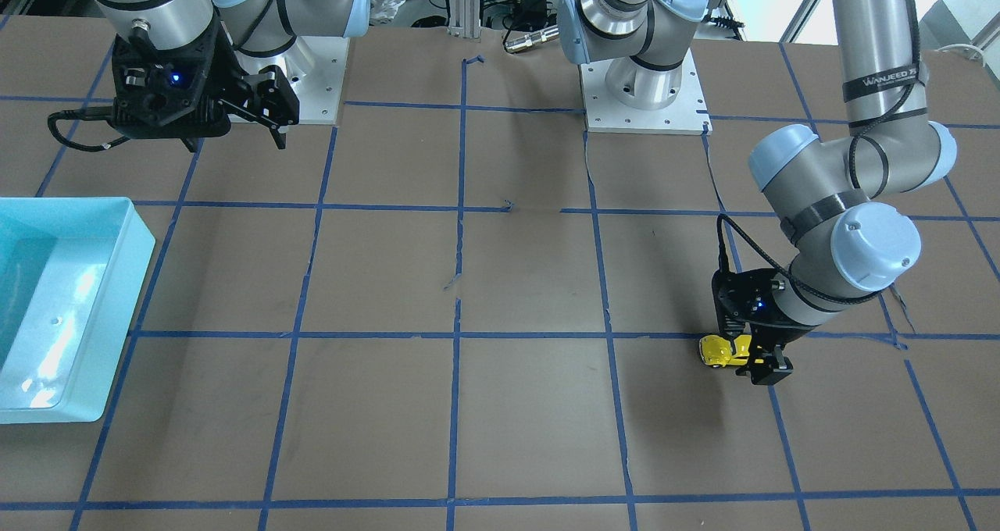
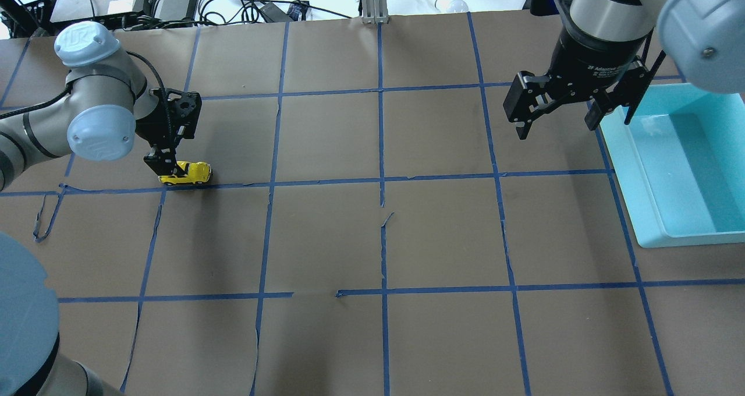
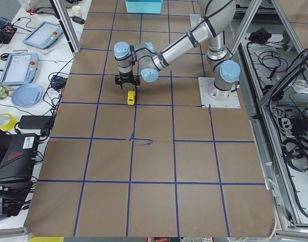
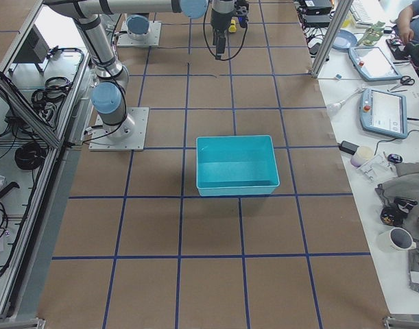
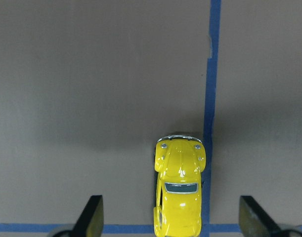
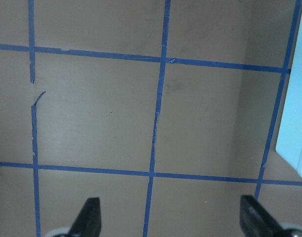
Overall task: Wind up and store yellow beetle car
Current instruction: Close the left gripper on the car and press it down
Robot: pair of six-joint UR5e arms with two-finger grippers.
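Note:
The yellow beetle car (image 2: 187, 173) stands on the brown table on a blue tape line, at the left of the overhead view. My left gripper (image 2: 167, 164) is low over its rear end. In the left wrist view the car (image 5: 179, 197) lies between the two open fingers (image 5: 91, 218), nose pointing away, touching neither. The front view shows the car (image 1: 722, 350) sticking out beside the left gripper (image 1: 756, 359). My right gripper (image 2: 560, 122) hangs open and empty above the table, next to the light blue bin (image 2: 631, 180).
The light blue bin (image 1: 117, 312) is empty and sits on the table on my right side; its corner shows in the right wrist view (image 6: 294, 123). Blue tape lines grid the brown table and are broken in places (image 2: 384, 221).

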